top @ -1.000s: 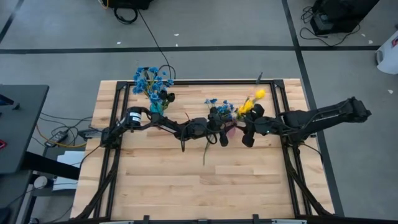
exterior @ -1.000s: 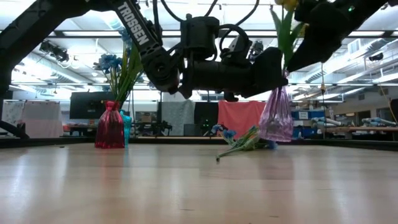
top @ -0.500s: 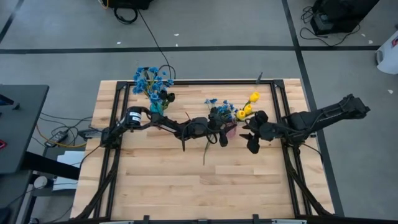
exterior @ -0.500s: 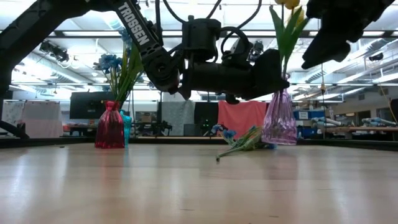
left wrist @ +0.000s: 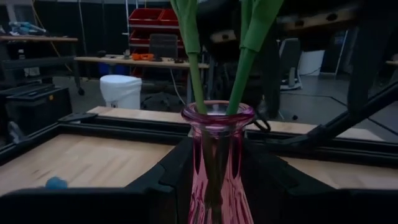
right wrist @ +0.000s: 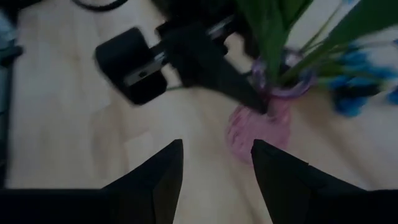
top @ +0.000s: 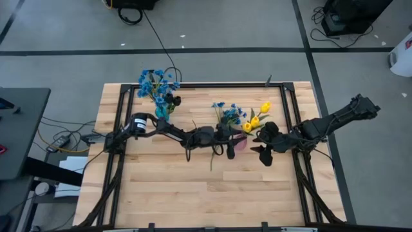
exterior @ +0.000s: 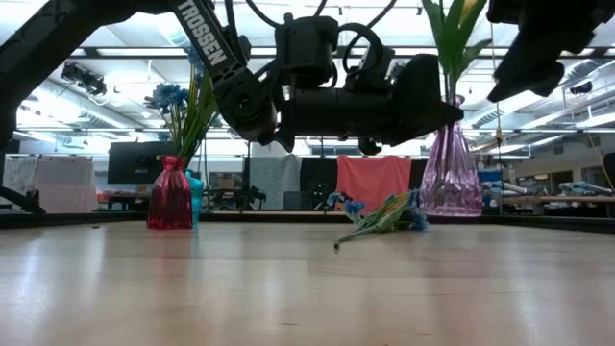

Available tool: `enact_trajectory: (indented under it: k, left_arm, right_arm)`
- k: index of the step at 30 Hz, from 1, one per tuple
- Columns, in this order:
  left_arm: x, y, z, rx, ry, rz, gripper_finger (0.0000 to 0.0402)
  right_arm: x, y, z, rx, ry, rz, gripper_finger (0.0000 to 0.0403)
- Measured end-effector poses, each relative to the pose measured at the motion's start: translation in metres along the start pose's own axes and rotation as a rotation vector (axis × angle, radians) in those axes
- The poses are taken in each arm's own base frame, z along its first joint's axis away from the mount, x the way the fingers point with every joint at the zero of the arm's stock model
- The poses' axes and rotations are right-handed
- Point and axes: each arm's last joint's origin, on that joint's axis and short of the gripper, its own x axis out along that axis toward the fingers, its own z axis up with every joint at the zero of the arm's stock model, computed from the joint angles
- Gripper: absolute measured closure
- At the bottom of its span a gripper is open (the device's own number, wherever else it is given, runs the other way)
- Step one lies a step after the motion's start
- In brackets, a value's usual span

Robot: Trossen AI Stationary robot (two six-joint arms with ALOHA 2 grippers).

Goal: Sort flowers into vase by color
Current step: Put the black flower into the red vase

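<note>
My left pincer [left wrist: 211, 186] grips the pink vase [top: 238, 138] at mid-frame, three yellow tulips [top: 256, 116] already in it. My right pincer [right wrist: 214, 163] hangs open beside it. Blue flowers [exterior: 384, 213] lying on the counter [top: 193, 187] remain unsorted.

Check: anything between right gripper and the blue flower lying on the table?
Yes. The pink glass vase of yellow tulips, clamped by the left gripper, sits between the open right gripper and the blue-blossomed flower.

From overhead we look straight down on the whole table [top: 161, 187]; from tabletop height we look level across it. Both wrist cameras sit close to the pink vase [left wrist: 217, 162], which we see in all four views.
</note>
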Motion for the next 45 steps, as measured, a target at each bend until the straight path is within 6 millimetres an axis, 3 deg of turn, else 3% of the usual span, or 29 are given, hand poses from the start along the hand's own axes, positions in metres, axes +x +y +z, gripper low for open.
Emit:
enact_trajectory:
  k: [8,19,31,40,45]
  left_arm:
    - [-0.003,-0.016,0.001,-0.006,-0.019,-0.019,0.0279]
    - [0.021,-0.018,-0.022,-0.023,-0.065,0.009,0.0279]
    - [0.023,-0.014,-0.028,-0.004,0.007,0.031,0.0276]
    - [0.021,-0.016,-0.029,0.033,0.060,0.023,0.0203]
    - [0.012,-0.015,-0.015,0.038,0.078,0.006,0.0153]
  right_arm:
    - [-0.003,0.008,-0.007,0.017,0.104,0.127,0.0200]
    - [-0.005,0.012,-0.010,0.070,0.121,0.151,0.0202]
    - [-0.008,0.016,-0.013,0.051,0.074,0.130,0.0202]
    - [-0.008,0.017,-0.013,0.071,0.088,0.147,0.0202]
    - [-0.012,0.019,-0.015,0.060,0.091,0.171,0.0202]
